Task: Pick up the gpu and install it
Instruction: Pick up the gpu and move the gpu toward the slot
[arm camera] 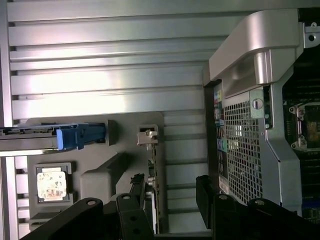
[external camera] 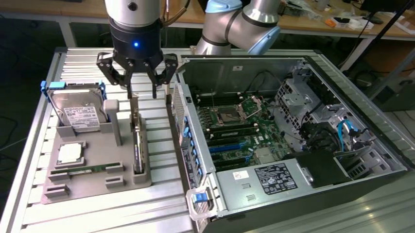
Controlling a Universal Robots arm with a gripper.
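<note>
The gpu (external camera: pixel 136 138) is a thin dark card standing on its long edge in a slot of the grey holder tray (external camera: pixel 97 187). Its silvery bracket end (arm camera: pixel 147 136) points toward the back of the table. My gripper (external camera: pixel 139 91) hovers just above that back end, open, with nothing between its fingers. In the wrist view the card's edge (arm camera: pixel 153 187) runs between the two black fingertips (arm camera: pixel 134 197), nearer to one of them, and the gripper (arm camera: pixel 167 196) touches nothing. The open computer case (external camera: pixel 292 136) lies to the exterior view's right, motherboard (external camera: pixel 236 124) exposed.
A silver hard drive in a blue frame (external camera: pixel 77 114) stands in the tray on the exterior view's left. A CPU (external camera: pixel 70 154) and a green RAM stick (external camera: pixel 84 170) lie in front of it. The case's rear wall (arm camera: pixel 245 145) rises close beside the gripper. The table is ribbed aluminium (external camera: pixel 39 145).
</note>
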